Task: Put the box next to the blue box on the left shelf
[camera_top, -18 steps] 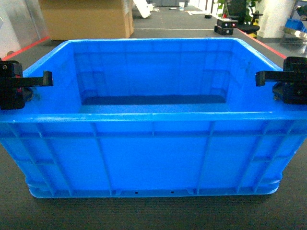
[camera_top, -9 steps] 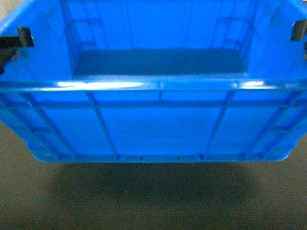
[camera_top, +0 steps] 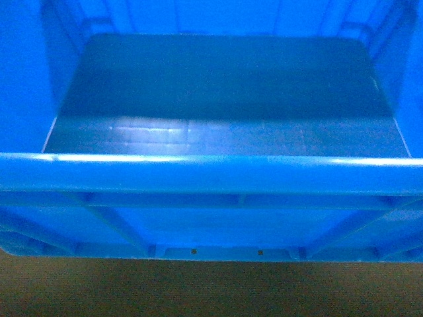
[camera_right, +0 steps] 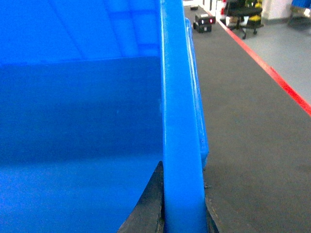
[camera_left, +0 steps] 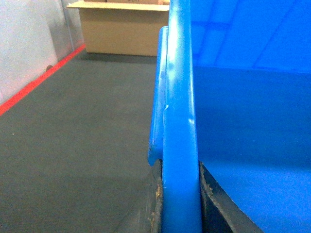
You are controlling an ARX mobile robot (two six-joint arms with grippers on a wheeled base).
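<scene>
The crate (camera_top: 211, 175) now sits higher and closer than before, filling the head view; left gripper (camera_left: 180, 213) and right gripper (camera_right: 182, 213) each pinch its smooth rim.

A cardboard box (camera_left: 119, 26) stands far ahead on dark carpet (camera_left: 82, 145). A red floor line (camera_right: 277, 77) runs past a black office chair (camera_right: 245, 14)

The box (camera_top: 211, 173) fills nearly the whole head frame, near rim across the middle, its own inner bottom behind that in the upper half. A strip of carpet (camera_top: 211, 290) runs beneath along the bottom edge. Each wrist view has a side rim rising from bottom centre.
</scene>
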